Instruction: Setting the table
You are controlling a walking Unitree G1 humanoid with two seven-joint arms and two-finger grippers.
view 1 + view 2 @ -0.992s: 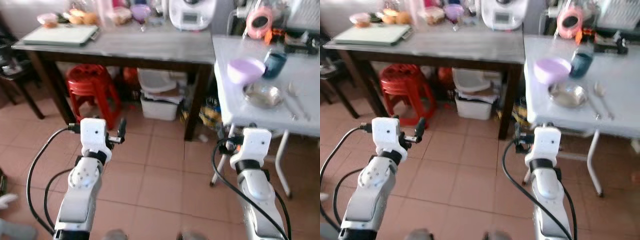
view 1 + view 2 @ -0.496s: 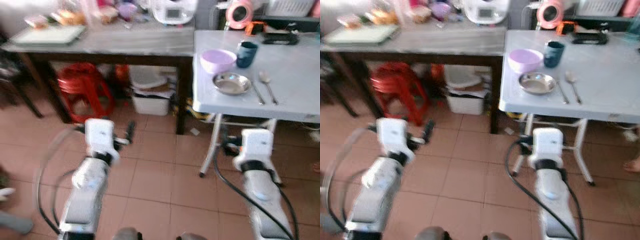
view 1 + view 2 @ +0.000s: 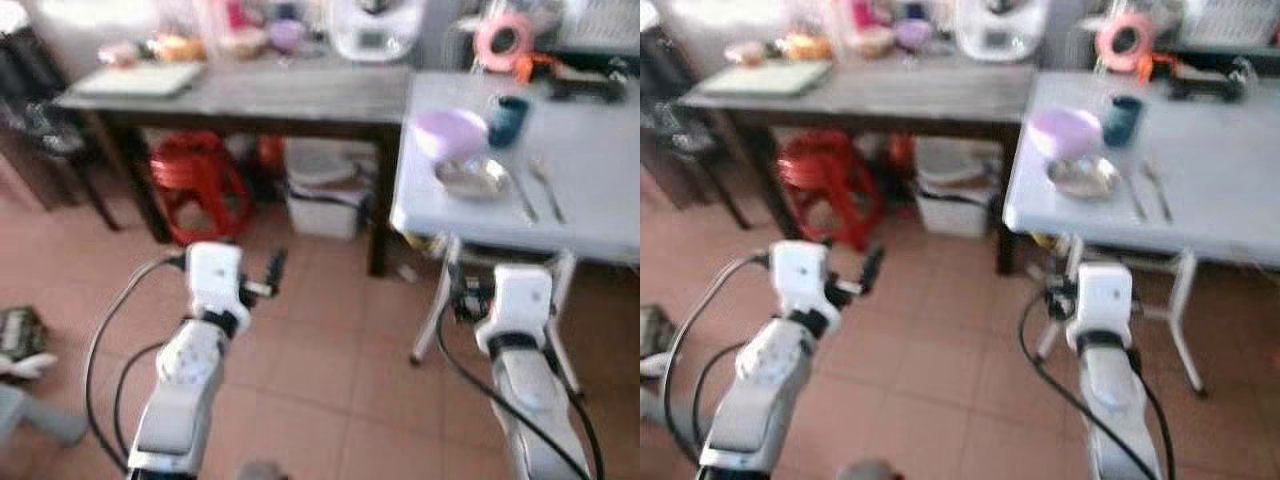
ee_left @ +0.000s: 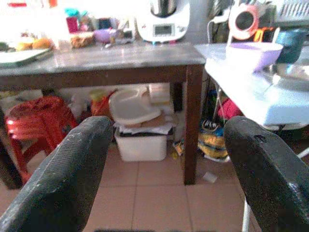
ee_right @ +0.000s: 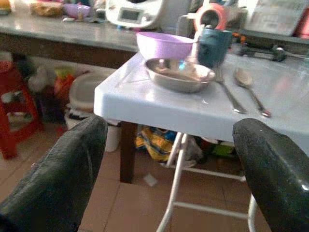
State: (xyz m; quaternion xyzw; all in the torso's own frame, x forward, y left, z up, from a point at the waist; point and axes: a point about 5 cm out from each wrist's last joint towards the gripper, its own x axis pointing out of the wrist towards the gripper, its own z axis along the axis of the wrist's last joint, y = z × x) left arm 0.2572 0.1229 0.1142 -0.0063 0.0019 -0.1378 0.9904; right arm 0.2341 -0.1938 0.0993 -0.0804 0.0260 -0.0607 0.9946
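Observation:
On the white folding table [image 3: 600,225] at the right stand a purple bowl [image 3: 450,132], a steel plate [image 3: 472,178], a teal cup [image 3: 508,118] and a spoon [image 3: 545,190] beside a fork [image 5: 227,89]. My right gripper [image 5: 169,145] is open and empty, held in front of that table's near edge, a little above the height of its top. My left gripper [image 4: 164,145] is open and empty too, held over the tiled floor and facing the dark wooden table [image 4: 120,55].
The wooden table [image 3: 250,95] carries a green tray [image 3: 140,78], a white appliance [image 3: 370,30] and several food containers. Under it are a red stool [image 3: 195,180] and white bins [image 3: 325,195]. The white table's legs [image 3: 435,320] stand close to my right arm. Tiled floor lies ahead.
The whole picture has swung and blurred as the camera moved. The things on the tables have stayed put, and both grippers remain open and empty.

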